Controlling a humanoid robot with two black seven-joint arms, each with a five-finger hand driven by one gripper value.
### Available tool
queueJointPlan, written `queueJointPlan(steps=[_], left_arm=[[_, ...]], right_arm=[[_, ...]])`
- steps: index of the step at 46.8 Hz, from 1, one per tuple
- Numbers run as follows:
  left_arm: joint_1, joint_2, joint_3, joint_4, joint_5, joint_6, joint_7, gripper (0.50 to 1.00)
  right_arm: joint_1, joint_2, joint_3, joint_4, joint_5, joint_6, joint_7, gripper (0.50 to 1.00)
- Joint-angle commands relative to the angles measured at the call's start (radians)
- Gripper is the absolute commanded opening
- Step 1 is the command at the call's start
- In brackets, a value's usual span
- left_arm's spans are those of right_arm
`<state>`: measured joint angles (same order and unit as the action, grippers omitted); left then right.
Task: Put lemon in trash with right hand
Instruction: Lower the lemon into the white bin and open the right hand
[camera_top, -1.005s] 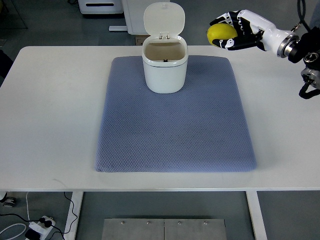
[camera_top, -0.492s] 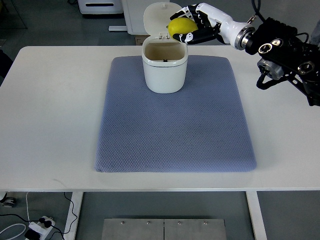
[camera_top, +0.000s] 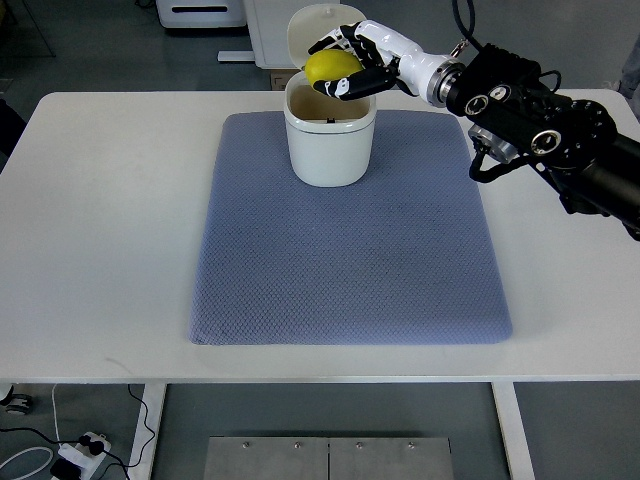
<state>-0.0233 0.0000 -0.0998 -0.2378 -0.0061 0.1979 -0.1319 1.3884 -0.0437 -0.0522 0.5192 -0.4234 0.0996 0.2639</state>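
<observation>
Lemon held over the open bin, top centre of the frame.

Your right hand (camera_top: 345, 68) has its fingers curled round the lemon (camera_top: 331, 67), which sits above the rear rim of the white trash can (camera_top: 330, 140), just in front of its raised lid (camera_top: 313, 25). The arm reaches in from the right edge, forearm stretched toward the upper centre, hand roughly level with the palm side turned toward the bin. Treat the lemon as firm, light and smooth-skinned, likely to roll if pinched at the tips, so a wrap round its middle suits it. The bin stands on the blue mat (camera_top: 350, 260). You see only 1 arm; the left is out of view.
</observation>
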Motion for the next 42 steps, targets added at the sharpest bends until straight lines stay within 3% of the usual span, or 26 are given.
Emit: queueJointPlan(steps=[1,6,13,16,21,28,42], left_arm=[[0.0,0.0,0.0,0.0,0.0,0.0,0.0,1.0],[0.0,0.0,0.0,0.0,0.0,0.0,0.0,1.0],[0.0,0.0,0.0,0.0,0.0,0.0,0.0,1.0],[0.0,0.0,0.0,0.0,0.0,0.0,0.0,1.0],[0.0,0.0,0.0,0.0,0.0,0.0,0.0,1.0],[0.0,0.0,0.0,0.0,0.0,0.0,0.0,1.0],[0.0,0.0,0.0,0.0,0.0,0.0,0.0,1.0]], right_arm=[[0.001,0.019,0.0,-0.021,0.0,0.0,-0.005,0.527],[0.001,0.036,0.0,-0.037,0.0,0.0,-0.006,0.579],[0.006,0.044,0.0,-0.051,0.0,-0.001,-0.008,0.707],[0.006,0.044,0.0,-0.053,0.0,-0.003,-0.008,0.786],[0.003,0.044,0.002,-0.059,0.0,-0.004,-0.006,0.838],[0.003,0.044,0.002,-0.057,0.0,-0.004,-0.006,0.972],[0.006,0.044,0.002,-0.056,0.0,-0.001,-0.005,1.0]])
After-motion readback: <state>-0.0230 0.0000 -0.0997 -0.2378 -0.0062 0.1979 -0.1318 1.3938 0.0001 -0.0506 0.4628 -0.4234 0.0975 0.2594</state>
